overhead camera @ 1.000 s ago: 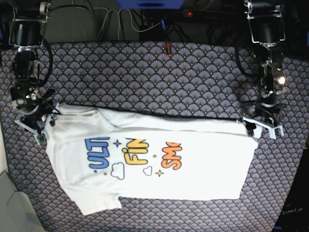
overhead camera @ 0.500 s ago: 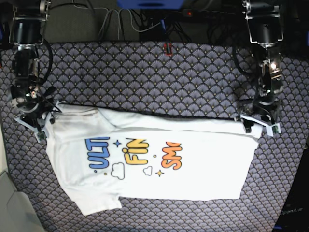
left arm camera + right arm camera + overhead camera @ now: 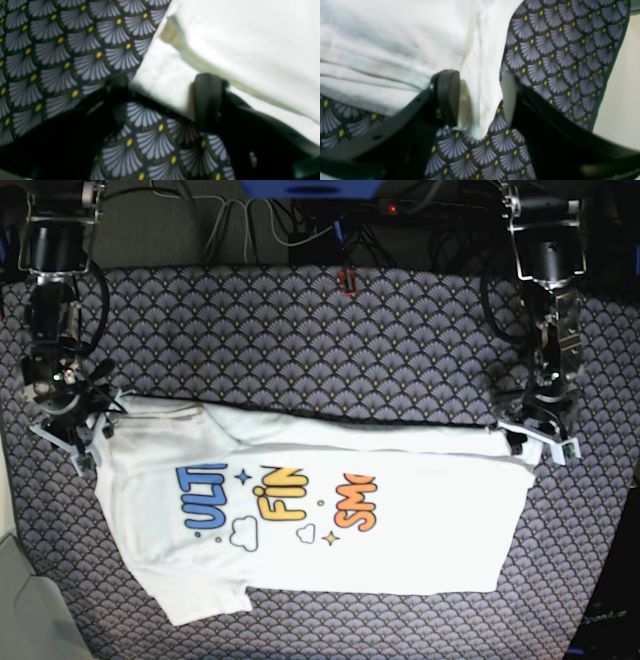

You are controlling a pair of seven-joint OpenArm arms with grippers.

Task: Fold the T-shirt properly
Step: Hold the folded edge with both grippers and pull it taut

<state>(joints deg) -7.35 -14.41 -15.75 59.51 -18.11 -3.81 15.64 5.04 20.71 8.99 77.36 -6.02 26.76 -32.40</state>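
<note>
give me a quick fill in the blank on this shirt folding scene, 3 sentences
1. The T-shirt lies on a cloth patterned with ____ shapes.
2. The middle word printed on it is coloured ____.
3. In its wrist view the right gripper has ____ fabric between its fingers.

Missing words: fan; yellow; white

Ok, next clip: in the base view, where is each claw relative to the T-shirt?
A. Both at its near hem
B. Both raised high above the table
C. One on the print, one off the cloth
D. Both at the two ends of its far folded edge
D: the right claw sits at one end of the far edge of the T-shirt and the left claw at the other, both low at the cloth.
</note>
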